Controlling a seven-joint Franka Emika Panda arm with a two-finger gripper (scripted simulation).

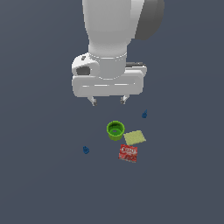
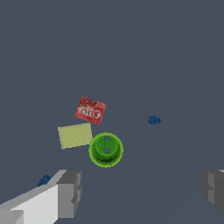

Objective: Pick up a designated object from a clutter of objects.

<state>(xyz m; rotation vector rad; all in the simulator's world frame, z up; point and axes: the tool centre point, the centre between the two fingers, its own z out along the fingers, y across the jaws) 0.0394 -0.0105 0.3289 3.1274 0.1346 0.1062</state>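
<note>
A small flat red packet (image 1: 128, 152) (image 2: 90, 110) with white lettering lies on the grey floor. Beside it rest a yellow-green pad (image 1: 134, 137) (image 2: 75, 135) and the designated object, an upright green cup (image 1: 115, 130) (image 2: 106, 150). Two tiny blue pieces (image 1: 144, 114) (image 1: 85, 150) (image 2: 154, 120) (image 2: 44, 180) lie apart from them. My gripper (image 1: 108, 101) (image 2: 140, 192) hangs open well above the clutter, a little behind the cup in the exterior view, holding nothing. Its fingertips (image 2: 70, 192) frame the wrist view.
The white arm body (image 1: 109, 48) fills the upper middle of the exterior view. The flat dark grey floor (image 1: 43, 188) stretches all around the small cluster.
</note>
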